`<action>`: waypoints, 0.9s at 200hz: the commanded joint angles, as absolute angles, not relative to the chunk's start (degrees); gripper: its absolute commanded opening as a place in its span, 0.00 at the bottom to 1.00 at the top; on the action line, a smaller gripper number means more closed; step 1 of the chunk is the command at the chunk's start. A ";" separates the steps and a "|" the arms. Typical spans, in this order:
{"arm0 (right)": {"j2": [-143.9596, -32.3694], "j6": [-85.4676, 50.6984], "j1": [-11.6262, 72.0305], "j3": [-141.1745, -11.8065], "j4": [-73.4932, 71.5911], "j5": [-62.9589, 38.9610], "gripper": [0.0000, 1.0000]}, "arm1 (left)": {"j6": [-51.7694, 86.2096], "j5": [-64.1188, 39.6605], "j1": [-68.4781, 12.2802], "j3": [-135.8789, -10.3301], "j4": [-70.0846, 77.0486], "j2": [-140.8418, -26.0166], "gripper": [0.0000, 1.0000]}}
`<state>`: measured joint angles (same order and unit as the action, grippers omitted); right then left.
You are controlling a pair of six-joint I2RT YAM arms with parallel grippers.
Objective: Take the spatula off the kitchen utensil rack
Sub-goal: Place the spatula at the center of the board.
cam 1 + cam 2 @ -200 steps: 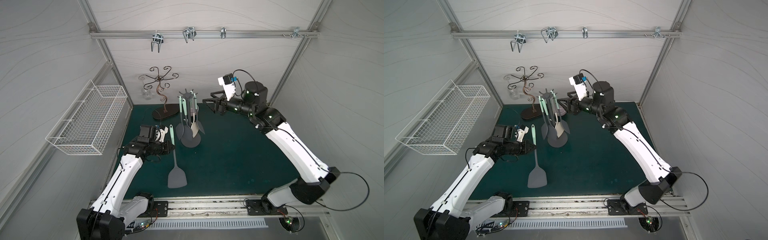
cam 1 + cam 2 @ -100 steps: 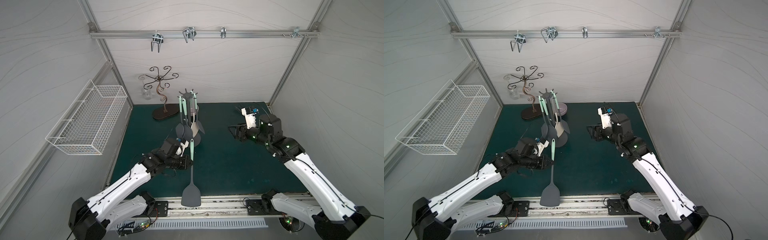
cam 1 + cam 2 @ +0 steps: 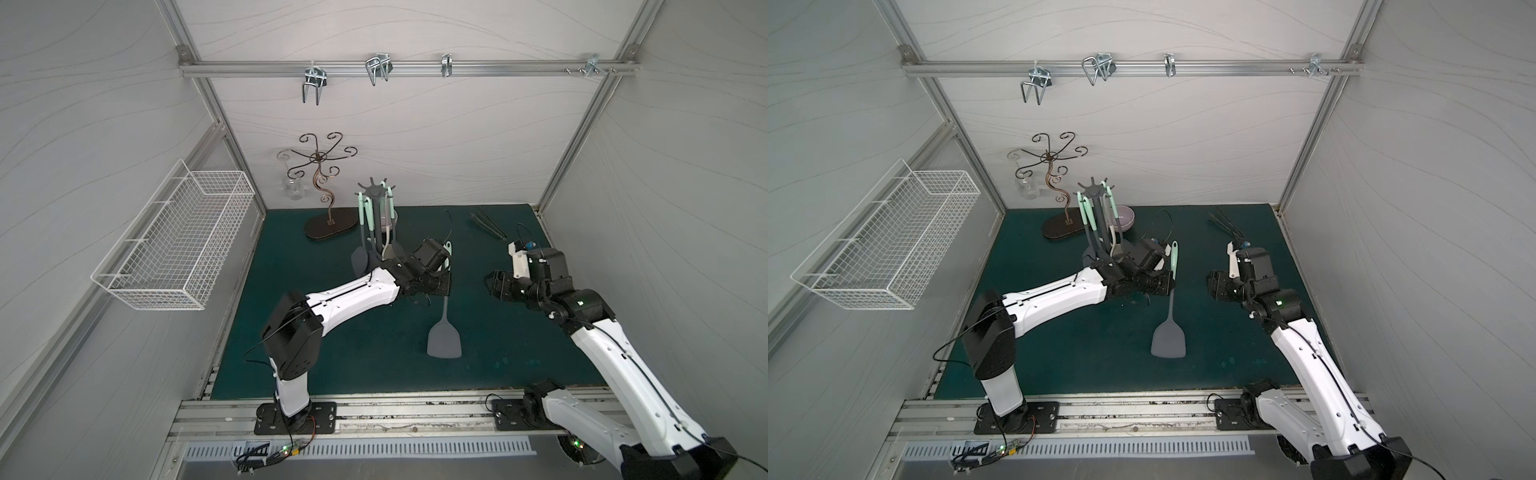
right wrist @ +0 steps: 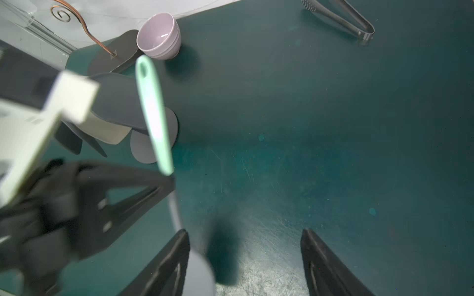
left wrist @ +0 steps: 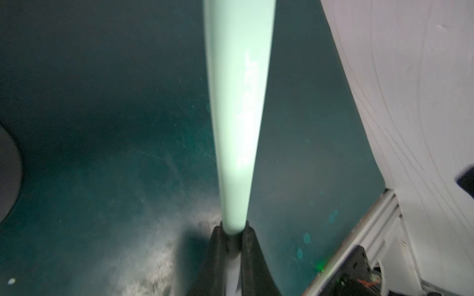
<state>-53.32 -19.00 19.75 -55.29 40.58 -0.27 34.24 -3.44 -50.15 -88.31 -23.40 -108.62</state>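
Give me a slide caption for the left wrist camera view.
Left gripper shut on the spatula by its mint-green handle, teal mat behind.

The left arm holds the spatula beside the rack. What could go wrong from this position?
1. The left gripper jaws pinch only the narrow end of the spatula handle, and the long blade hangs below, so it may pivot or slip.
2. The left wrist is close to the kitchen utensil rack and its hanging utensils; a careless move could knock them.
3. The right gripper, jaws open, is near; the arms could collide.
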 commanded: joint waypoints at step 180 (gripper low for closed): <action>-59.13 -23.79 19.57 -45.71 32.22 -15.55 0.67 | 36.97 -3.67 -42.60 -91.04 -27.64 -124.81 0.13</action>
